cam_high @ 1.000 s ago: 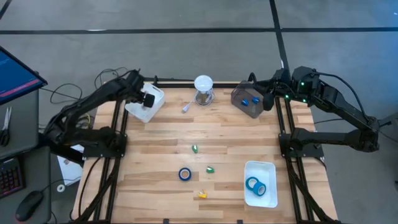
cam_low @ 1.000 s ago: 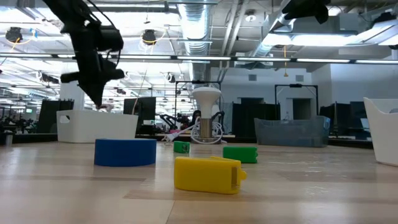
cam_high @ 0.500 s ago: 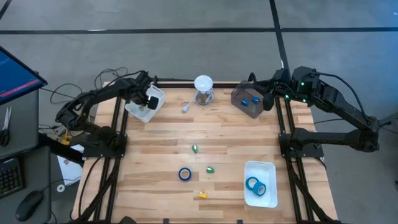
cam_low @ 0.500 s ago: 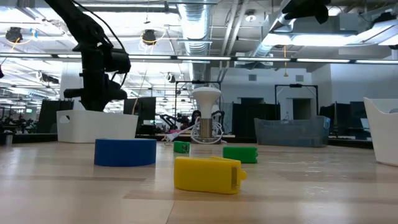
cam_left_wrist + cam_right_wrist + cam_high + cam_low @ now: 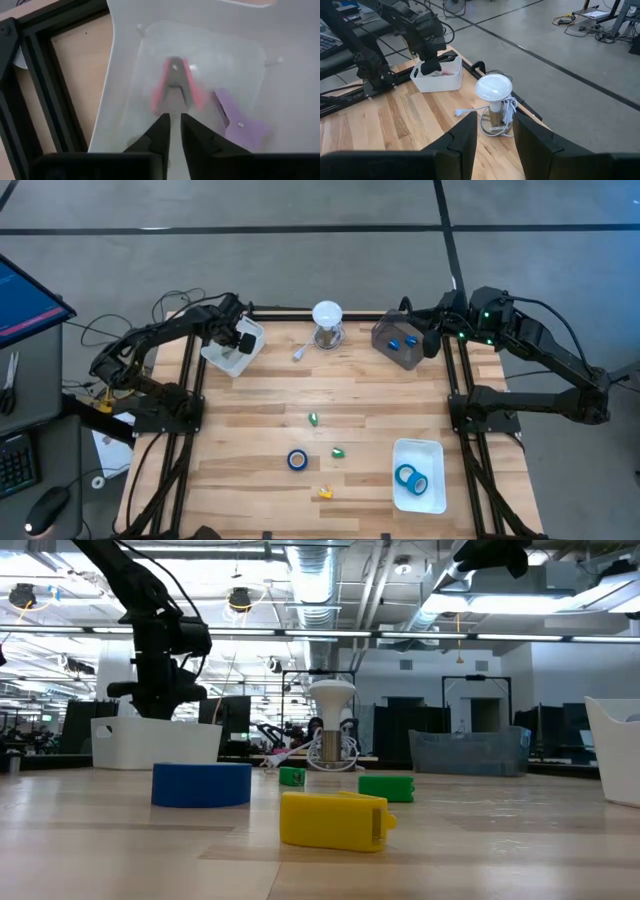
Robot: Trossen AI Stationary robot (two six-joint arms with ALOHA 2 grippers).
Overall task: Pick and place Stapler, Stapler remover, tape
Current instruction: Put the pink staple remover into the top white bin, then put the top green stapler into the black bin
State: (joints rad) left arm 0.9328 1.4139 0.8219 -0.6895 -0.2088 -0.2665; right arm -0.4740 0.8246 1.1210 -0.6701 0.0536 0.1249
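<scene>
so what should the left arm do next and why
Probably open a little wider and lift straight out of the white bin. The left gripper hangs inside it with its fingers slightly parted and nothing between them, just above a pink staple remover lying on the bin floor beside a purple one. A blue tape roll waits on the table.

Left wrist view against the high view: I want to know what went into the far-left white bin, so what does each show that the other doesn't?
Only the left wrist view shows the bin's contents: a pink staple remover and a purple staple remover lying on its floor, with the left gripper just above the pink one, fingers slightly apart.

Only the high view shows the rest of the table: a blue tape roll on the wood, two more tape rolls in the near-right white tray, and the right gripper waiting by the grey bin.

Both show the white bin with that gripper in it.
</scene>
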